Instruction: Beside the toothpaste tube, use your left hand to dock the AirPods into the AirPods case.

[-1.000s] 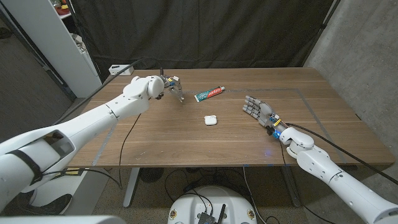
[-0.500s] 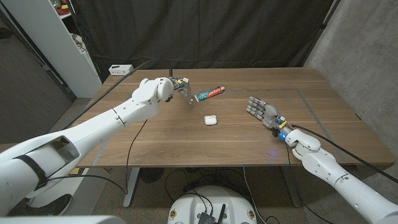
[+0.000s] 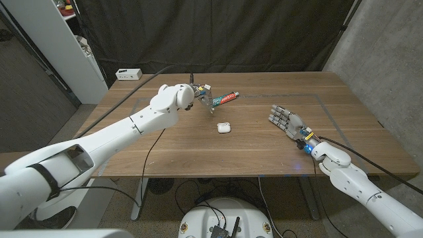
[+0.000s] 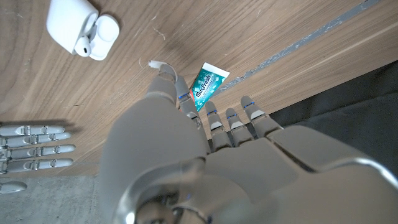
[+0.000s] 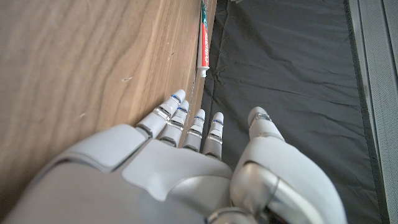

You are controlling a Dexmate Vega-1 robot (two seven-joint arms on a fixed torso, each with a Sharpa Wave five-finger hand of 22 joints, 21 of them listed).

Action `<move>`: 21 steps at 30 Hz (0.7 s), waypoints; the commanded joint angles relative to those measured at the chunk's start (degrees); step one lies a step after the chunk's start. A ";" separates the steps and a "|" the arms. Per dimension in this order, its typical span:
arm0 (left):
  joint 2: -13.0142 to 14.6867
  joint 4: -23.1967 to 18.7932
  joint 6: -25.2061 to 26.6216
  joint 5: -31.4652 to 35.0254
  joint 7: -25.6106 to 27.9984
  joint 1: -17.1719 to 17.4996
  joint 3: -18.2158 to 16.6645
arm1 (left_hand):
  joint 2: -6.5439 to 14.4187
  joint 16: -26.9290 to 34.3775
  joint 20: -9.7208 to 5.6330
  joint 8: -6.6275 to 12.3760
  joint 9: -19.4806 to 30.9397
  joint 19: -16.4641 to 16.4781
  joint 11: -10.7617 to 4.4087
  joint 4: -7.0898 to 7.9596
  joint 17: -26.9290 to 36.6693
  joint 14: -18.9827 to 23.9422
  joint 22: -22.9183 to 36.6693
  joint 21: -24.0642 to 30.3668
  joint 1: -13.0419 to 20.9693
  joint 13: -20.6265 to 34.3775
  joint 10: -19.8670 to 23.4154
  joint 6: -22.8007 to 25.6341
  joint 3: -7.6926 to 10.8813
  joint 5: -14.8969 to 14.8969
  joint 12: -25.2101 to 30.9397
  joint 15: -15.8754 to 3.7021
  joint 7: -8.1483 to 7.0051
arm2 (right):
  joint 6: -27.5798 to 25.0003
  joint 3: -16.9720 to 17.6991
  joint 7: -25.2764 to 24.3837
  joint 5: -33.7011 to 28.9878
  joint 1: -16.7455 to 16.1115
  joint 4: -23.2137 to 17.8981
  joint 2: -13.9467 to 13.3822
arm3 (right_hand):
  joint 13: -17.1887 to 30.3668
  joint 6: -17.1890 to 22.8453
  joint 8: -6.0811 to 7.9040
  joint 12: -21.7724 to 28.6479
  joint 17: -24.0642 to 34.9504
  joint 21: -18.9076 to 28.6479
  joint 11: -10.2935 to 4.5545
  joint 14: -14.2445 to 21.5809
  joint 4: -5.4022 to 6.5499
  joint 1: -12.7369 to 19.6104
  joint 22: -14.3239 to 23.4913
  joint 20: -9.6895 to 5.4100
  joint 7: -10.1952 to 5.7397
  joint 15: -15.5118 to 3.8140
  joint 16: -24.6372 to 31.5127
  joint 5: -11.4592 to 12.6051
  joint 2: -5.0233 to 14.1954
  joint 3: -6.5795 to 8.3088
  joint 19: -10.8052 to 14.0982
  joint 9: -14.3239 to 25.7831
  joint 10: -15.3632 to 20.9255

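The white AirPods case (image 3: 223, 127) lies mid-table with its lid open; in the left wrist view the AirPods case (image 4: 81, 30) has one earbud (image 4: 81, 45) seated in it. The green toothpaste tube (image 3: 223, 99) lies behind the case, and the tube (image 4: 206, 86) (image 5: 203, 36) is in both wrist views. My left hand (image 3: 201, 96) hovers just left of the tube, fingers pointing down. The left hand (image 4: 180, 146) pinches a small white AirPod (image 4: 154, 63) at its fingertips. My right hand (image 3: 284, 120) (image 5: 186, 162) is open to the right of the case, fingers extended and apart.
A small white box (image 3: 128, 73) sits at the table's back left corner, with a black cable running past it. A faint taped line (image 3: 317, 99) crosses the right half of the table (image 3: 165, 152). A black curtain hangs behind the table.
My left hand has moved a little right, to the left end of the toothpaste tube. My right hand has drifted slightly right, away from the case.
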 commanded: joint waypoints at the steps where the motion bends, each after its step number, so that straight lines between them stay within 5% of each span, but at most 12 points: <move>1: -1.84 2.21 -3.03 -0.19 -0.06 -1.46 1.50 | 0.10 0.00 0.24 0.24 0.08 -0.06 0.33 0.19 0.09 0.52 0.13 -0.14 0.54 0.14 0.40 0.36 0.02 -0.06 -0.20 -4.05 -0.21 | 1.69 1.74 -0.64 0.68 -2.62 -0.69 -0.50 | 0.14 0.07 0.05 0.31 0.13 0.54 0.09 0.09 -0.10 -0.19 0.29 0.18 0.06 -5.65 0.32 0.02 -0.02 0.19 0.22 0.13 0.26; 21: -1.07 3.12 -9.48 -1.89 -0.67 -1.49 1.22 | 0.30 -0.04 0.36 -0.33 -0.08 -1.12 0.27 0.36 0.08 0.56 0.17 -0.43 0.54 0.15 0.63 0.31 -0.03 -0.13 -0.28 -4.56 -0.35 | 3.62 2.83 -1.12 0.28 -3.36 0.45 -0.09 | 0.15 0.34 0.12 0.39 0.13 0.59 0.08 0.19 -0.15 -0.14 0.28 0.47 0.08 -5.45 0.34 0.02 -0.02 0.22 0.40 0.13 0.52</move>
